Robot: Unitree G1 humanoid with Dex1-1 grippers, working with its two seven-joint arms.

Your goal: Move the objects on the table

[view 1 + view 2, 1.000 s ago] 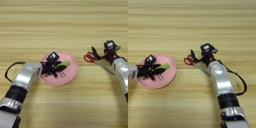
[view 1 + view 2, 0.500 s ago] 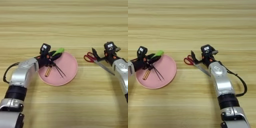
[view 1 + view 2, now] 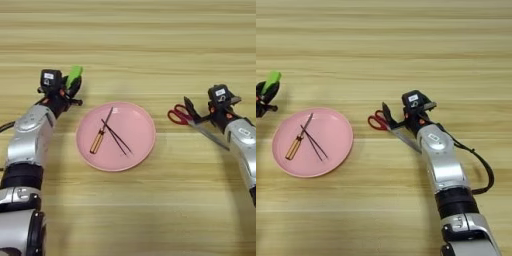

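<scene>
1. Left pincer (image 3: 71, 89): positioned over the desk (image 3: 130, 40), up and to the left of the pink plate (image 3: 140, 137), clear of its rim. Its black fingers are clenched on the green block (image 3: 75, 75), whose upper end projects above the fingers at a tilt.
2. Pen: a slim dark item shows at the left pincer, but I cannot tell whether it is the pen.
3. Pink plate: carries a wooden-handled tool (image 3: 98, 139) and thin black sticks (image 3: 116, 137) that cross each other near the plate's middle.
4. Right pincer (image 3: 192, 111): sits at the right of the desk, just beside the red-handled scissors (image 3: 181, 116). Its fingers are parted wide.
5. Scissors: lying flat on the desk, right of the plate and apart from it, blades pointing toward the lower right.
</scene>
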